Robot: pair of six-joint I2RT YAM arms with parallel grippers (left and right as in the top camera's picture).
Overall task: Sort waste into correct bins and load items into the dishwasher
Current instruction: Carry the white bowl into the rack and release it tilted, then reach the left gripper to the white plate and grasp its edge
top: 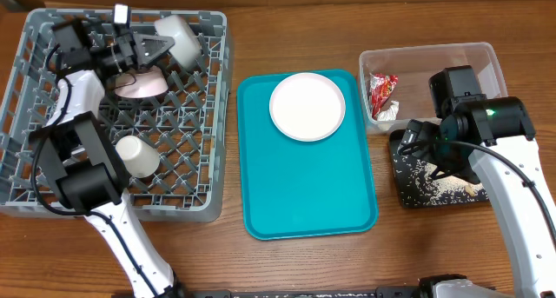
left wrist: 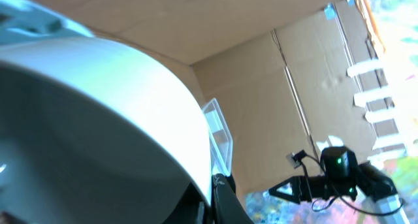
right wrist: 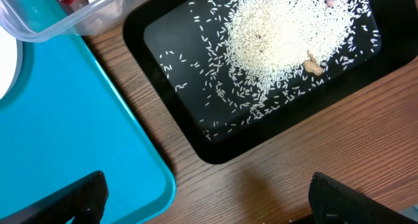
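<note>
My left gripper point(top: 155, 48) is shut on the rim of the white bowl point(top: 177, 36), holding it tilted over the far side of the grey dish rack point(top: 35, 194). In the left wrist view the bowl point(left wrist: 98, 119) fills the lower left of the frame, with my fingers point(left wrist: 212, 201) pinching its edge. The pinkish-white bowl point(top: 139, 83) and the small white cup point(top: 137, 155) lie in the rack. The white plate point(top: 307, 106) sits on the teal tray point(top: 304, 194). My right gripper point(top: 417, 146) point(right wrist: 215, 204) is open and empty above the black tray point(right wrist: 170, 74) point(top: 415, 198), which holds rice point(right wrist: 281, 41). The red wrapper point(top: 382, 91) lies in the clear tub point(top: 434, 56).
The teal tray point(right wrist: 65, 132) lies between the rack and the bins, its corner close to the black tray. The clear tub point(right wrist: 46, 21) touches the black tray's far side. A small brown scrap point(right wrist: 313, 66) lies in the rice. Bare wood table in front.
</note>
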